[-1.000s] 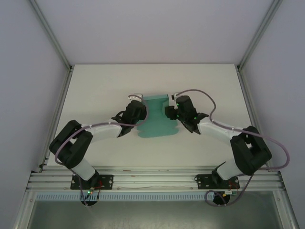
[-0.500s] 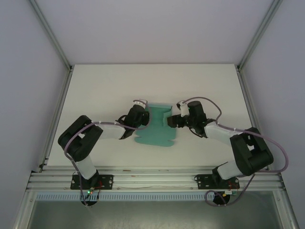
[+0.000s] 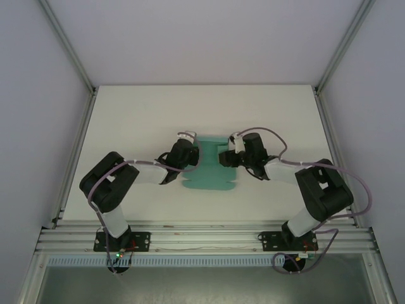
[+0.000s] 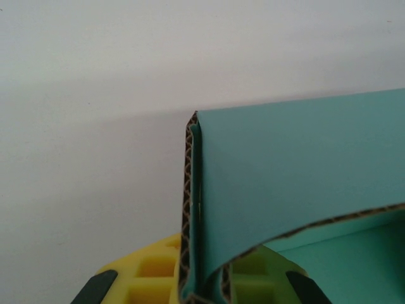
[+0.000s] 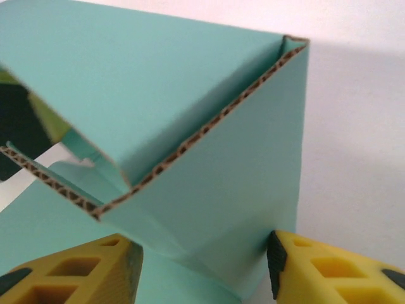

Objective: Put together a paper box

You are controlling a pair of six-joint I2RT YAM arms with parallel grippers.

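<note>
The paper box (image 3: 209, 174) is teal-green corrugated card, partly folded, lying mid-table between my two grippers. My left gripper (image 3: 192, 154) sits at its left edge. In the left wrist view the left gripper (image 4: 202, 292) is shut on a doubled-over wall of the paper box (image 4: 291, 177), whose flap curves off to the right. My right gripper (image 3: 225, 157) is at the box's right side. Seen from the right wrist, the right gripper (image 5: 201, 256) stands open astride a raised, folded corner of the paper box (image 5: 221, 190). Its right fingertip pad (image 5: 273, 259) touches the card.
The white table (image 3: 139, 114) runs out to metal frame posts at the left (image 3: 76, 149) and right (image 3: 329, 139). Both arm bases are bolted to the aluminium rail (image 3: 202, 237) at the near edge. Grey walls close in the back and sides.
The left arm has drawn its elbow in while keeping its grip on the box's left wall. The right gripper has come down a little along the right wall, its jaws widening and then narrowing.
</note>
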